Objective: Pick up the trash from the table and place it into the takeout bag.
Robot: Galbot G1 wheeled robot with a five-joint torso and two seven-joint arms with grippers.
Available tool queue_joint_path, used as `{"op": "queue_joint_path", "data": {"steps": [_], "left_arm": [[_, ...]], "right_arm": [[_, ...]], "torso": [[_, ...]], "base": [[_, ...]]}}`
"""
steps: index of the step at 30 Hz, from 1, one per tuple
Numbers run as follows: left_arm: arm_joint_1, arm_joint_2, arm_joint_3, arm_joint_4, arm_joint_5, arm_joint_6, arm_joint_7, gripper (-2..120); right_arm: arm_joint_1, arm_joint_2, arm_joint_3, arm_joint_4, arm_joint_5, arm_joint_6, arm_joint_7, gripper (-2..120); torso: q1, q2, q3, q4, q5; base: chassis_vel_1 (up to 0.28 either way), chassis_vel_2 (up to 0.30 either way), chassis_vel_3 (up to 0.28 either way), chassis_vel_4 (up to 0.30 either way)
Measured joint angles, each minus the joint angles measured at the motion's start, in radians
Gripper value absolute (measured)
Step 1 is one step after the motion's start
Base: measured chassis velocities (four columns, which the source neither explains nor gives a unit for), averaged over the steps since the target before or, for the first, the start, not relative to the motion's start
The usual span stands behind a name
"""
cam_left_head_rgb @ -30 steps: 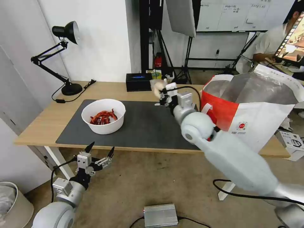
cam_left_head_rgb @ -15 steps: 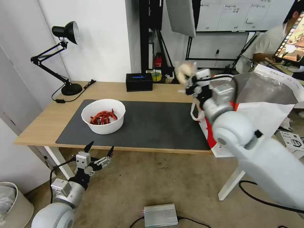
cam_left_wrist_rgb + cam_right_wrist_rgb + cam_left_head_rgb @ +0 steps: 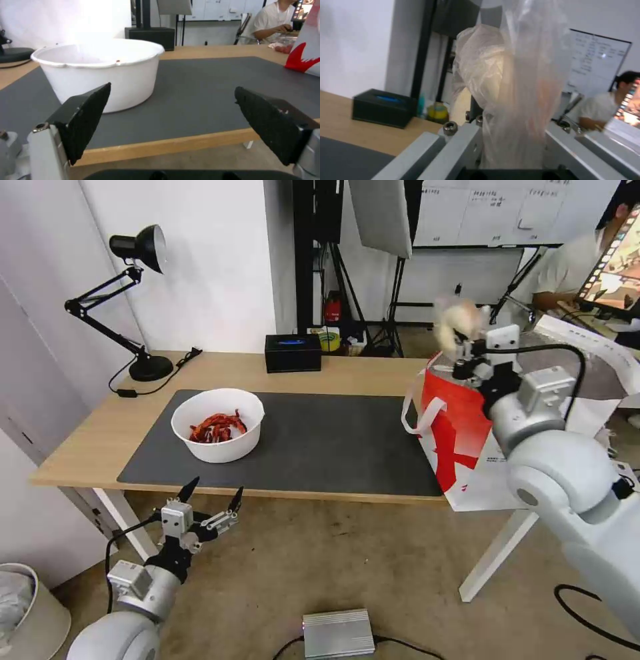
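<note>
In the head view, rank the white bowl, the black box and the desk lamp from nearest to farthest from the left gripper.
From the left gripper, below the table's front edge:
1. White bowl, on the grey mat just ahead.
2. Black box, at the table's back edge.
3. Desk lamp, back left corner, about as far as the box.

White wall, brown floor
</note>
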Motion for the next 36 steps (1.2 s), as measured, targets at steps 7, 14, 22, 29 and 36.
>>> {"op": "queue_joint_path", "data": {"steps": [7,14,22,29,36], "left_arm": [[0.005,0.004,0.0,-0.005,0.0,0.0,0.0,100],[0.005,0.013,-0.001,-0.005,-0.006,-0.002,0.0,100],[-0.009,0.022,0.008,0.003,-0.011,-0.003,-0.001,100],[-0.017,0.023,0.018,0.01,-0.011,-0.003,-0.001,100],[-0.014,0.023,0.02,0.006,-0.011,-0.003,-0.001,100]], "right_arm": [[-0.012,-0.014,0.022,0.004,0.06,-0.015,0.046,3],[-0.024,-0.017,0.044,-0.009,0.07,-0.02,0.067,3],[-0.076,-0.029,0.102,-0.004,0.107,-0.024,0.09,2],[-0.125,-0.047,0.15,0.021,0.177,-0.026,0.144,2],[-0.17,-0.061,0.221,0.03,0.195,-0.047,0.151,27]], "torso": [[0.0,0.0,0.0,0.0001,-0.0002],[0.0,0.0,0.0,0.0003,-0.0002],[0.0,0.0,0.0,0.0001,-0.0002],[0.0,0.0,0.0,0.0002,-0.0002],[0.0,0.0,0.0,0.0001,-0.0002]], "base": [[0.0,0.0,0.0,0.0],[0.0,0.0,0.0,0.0],[0.0,0.0,0.0,0.0],[0.0,0.0,0.0,0.0],[0.0,0.0,0.0,0.0]]}}
